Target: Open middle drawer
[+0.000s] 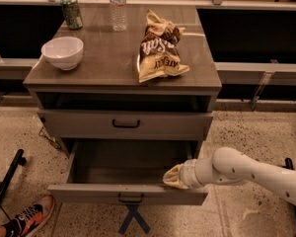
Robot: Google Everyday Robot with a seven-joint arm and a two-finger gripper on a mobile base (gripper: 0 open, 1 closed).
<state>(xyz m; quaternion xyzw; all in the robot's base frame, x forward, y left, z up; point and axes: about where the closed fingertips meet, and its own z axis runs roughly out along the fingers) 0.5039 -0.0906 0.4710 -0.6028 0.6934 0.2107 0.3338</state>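
The middle drawer [89,193] is grey wood-grain with a small black bar handle [130,198]. It stands pulled far out of the cabinet, and its inside looks empty. My gripper [173,177] comes in from the right on a white arm [246,171]. It sits at the drawer's right front corner, just behind the front panel and over the drawer's inside. A like drawer above [79,124], with its own black handle, is nearly pushed in, with a dark gap over it. Any drawer below is hidden.
On the cabinet top [103,65] are a white bowl [62,52], a green can [70,11], a water bottle [118,6] and a chip bag [160,48]. A person's shoe [32,215] and a black bar [7,181] are at the lower left floor. Blue tape cross [133,221] lies under the drawer.
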